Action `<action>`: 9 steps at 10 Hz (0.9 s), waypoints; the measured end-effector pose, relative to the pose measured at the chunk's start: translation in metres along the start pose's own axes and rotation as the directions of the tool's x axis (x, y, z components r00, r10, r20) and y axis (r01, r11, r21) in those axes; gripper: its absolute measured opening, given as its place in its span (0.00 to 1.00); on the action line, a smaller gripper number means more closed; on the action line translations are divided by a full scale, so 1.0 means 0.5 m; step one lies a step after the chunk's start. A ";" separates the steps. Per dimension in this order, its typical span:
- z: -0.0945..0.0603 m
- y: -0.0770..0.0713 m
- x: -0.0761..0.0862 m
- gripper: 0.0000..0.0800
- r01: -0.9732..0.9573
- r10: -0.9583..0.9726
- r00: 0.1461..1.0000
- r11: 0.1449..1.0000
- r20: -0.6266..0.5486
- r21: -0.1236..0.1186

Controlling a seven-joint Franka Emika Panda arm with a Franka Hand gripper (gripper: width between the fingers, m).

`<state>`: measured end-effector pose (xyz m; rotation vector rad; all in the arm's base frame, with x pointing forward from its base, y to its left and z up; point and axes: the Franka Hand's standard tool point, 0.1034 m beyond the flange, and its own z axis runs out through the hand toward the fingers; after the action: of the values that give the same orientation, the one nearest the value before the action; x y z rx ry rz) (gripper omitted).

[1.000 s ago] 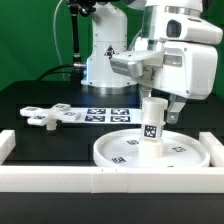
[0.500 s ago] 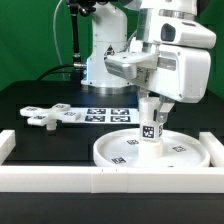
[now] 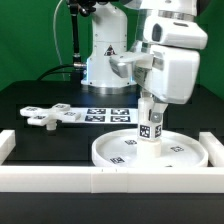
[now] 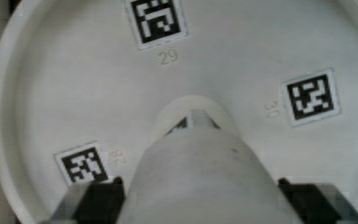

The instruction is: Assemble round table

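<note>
Black tabletop [image 3: 30, 95] sitting in front of a green backdrop [image 3: 30, 40], with white border bars [image 3: 60, 180] running along the near edge and sides. The arm's white base [image 3: 105, 60] is standing at the back. The marker board [image 3: 100, 113] is lying flat mid-table.

The round disc [image 3: 185, 155] is lying rim-up just behind the front bar, toward the exterior view's right. The leg [image 3: 150, 125] is standing upright on the disc's centre, one tag facing the camera. The gripper [image 3: 150, 103] is reaching down from above and clamping the leg's upper part. In the wrist view the dark fingers [image 4: 101, 198] are pressing against both sides of the leg, so the jaws are closed on it. That view is looking down the leg onto the disc floor, with three square tags [image 4: 311, 97] showing around the leg.

The cross-shaped foot [image 3: 42, 116] is lying loose on the table at the exterior view's left, beside the marker board's end and well apart from the disc.
</note>
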<state>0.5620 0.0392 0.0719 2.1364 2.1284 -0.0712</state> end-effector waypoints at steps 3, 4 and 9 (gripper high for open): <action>0.000 -0.003 0.008 0.52 -0.354 0.354 0.935 0.935 0.006 0.004; 0.000 -0.003 0.008 0.52 -0.376 0.376 0.927 0.927 0.005 0.004; 0.001 -0.008 0.006 0.52 -0.747 0.748 0.664 0.664 -0.008 0.041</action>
<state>0.5580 0.0420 0.0708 2.8520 1.0777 0.0017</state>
